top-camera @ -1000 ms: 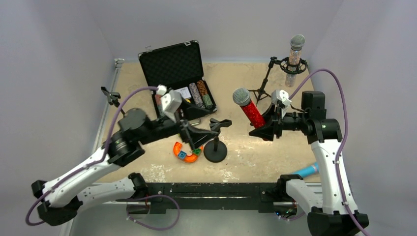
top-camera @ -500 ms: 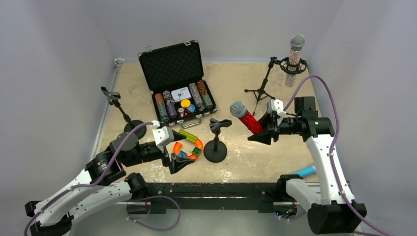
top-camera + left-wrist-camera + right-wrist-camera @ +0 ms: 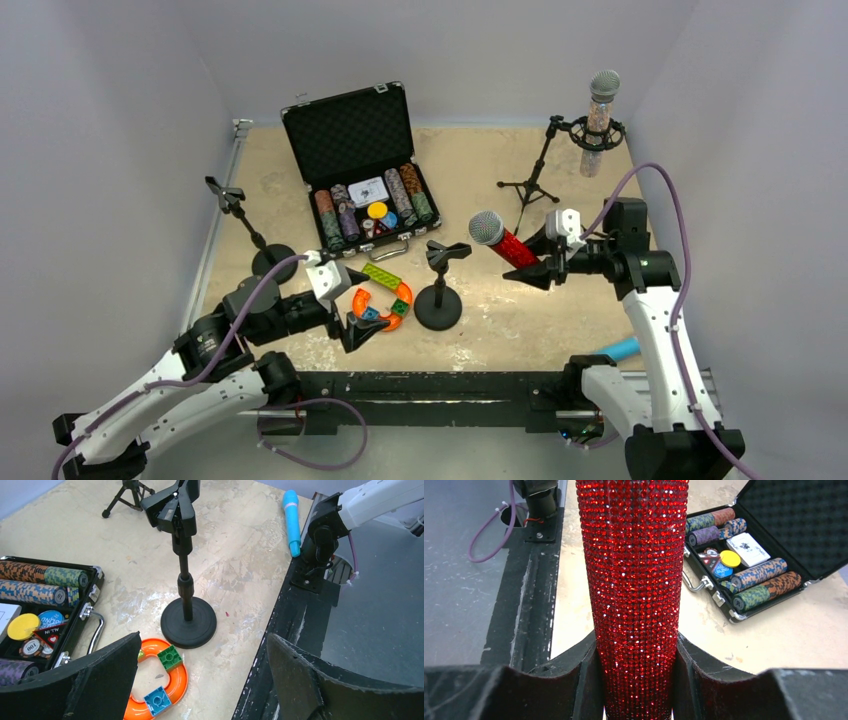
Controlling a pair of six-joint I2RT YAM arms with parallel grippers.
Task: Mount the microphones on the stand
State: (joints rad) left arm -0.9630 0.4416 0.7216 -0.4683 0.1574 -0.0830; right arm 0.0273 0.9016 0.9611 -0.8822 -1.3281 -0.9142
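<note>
On the table, to the right of the open chip case, I read the task as one-third done: the silver-pink microphone sits upright in the tripod stand at the far right. My right pincer is clenched round the shaft of the red glitter microphone, held off the table and tilted, head toward the centre stand. My left pincer is released and empty, well above the table. A second round-base stand waits at the left, well apart. The light-blue microphone lies at the near edge by the right arm. The step in hand appears to be carrying the red one; next, I judge, its shaft must line up with the empty clip and press in.
</note>
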